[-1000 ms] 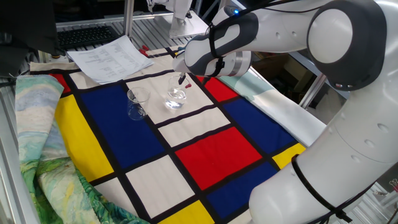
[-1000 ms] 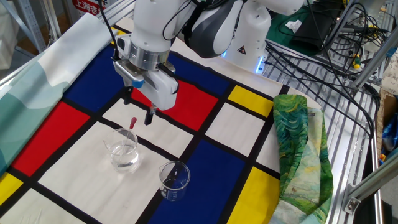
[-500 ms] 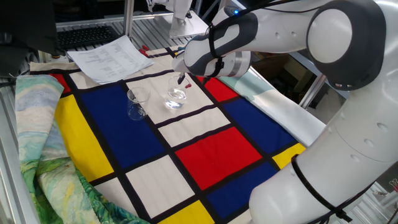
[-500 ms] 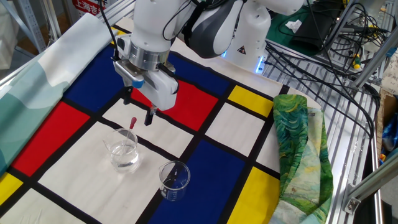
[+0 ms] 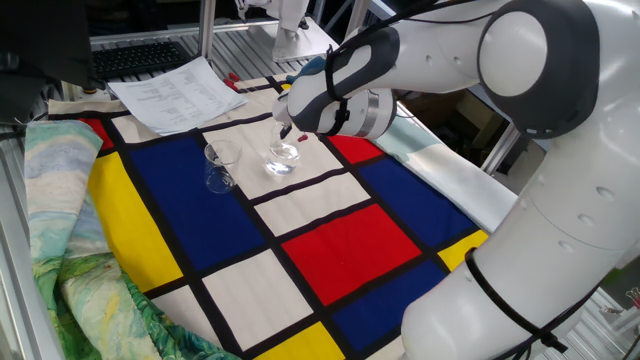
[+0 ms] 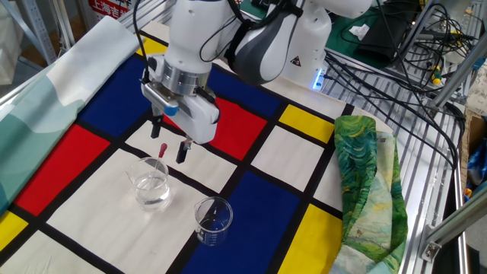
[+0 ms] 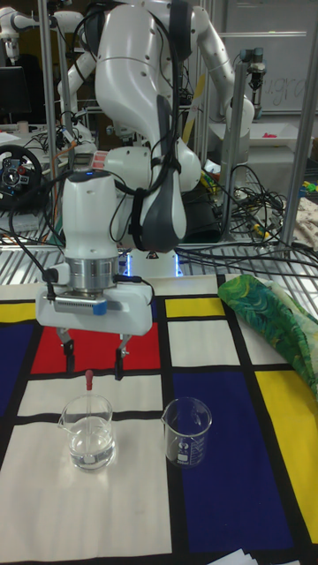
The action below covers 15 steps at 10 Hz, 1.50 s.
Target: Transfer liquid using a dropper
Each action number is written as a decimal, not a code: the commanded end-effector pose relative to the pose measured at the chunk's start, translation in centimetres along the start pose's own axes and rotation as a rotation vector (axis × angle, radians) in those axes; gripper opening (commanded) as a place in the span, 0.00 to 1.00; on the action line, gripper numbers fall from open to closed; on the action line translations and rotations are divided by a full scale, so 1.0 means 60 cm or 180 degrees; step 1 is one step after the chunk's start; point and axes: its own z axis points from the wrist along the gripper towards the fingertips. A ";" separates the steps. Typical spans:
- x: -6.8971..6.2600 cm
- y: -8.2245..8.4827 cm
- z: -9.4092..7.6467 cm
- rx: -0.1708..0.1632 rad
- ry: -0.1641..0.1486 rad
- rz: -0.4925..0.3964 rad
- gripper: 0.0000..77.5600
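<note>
The dropper (image 7: 88, 381) leans inside the rounder clear glass (image 7: 88, 431), its red bulb (image 6: 162, 148) poking above the rim. A shallow pool of clear liquid (image 6: 152, 196) glints at that glass's bottom. An empty small beaker (image 7: 187, 431) stands just right of it, apart. My gripper (image 7: 93, 360) hangs open directly over the bulb, a fingertip (image 7: 119, 364) on each side and slightly above it, not touching. In the other fixed view the gripper (image 6: 169, 141) straddles the bulb. In one fixed view the gripper (image 5: 290, 130) partly hides the dropper over the glass (image 5: 283, 158).
Both glasses stand on a cloth (image 6: 251, 190) of red, blue, yellow and white blocks. A green patterned cloth (image 6: 365, 175) lies at one table edge. Papers (image 5: 175, 92) and another crumpled cloth (image 5: 60, 230) lie at the far side. Cables (image 6: 411, 46) run behind the arm.
My open gripper has come down and slightly closer to the round glass, so its fingertips now flank the dropper's bulb. Glasses and dropper have not moved.
</note>
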 end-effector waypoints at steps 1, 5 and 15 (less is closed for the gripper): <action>-0.002 -0.004 0.002 -0.0014 -0.0027 -0.0041 1.00; -0.001 -0.004 0.012 -0.0033 -0.0068 -0.0065 1.00; 0.001 -0.002 0.020 -0.0080 -0.0083 -0.0087 1.00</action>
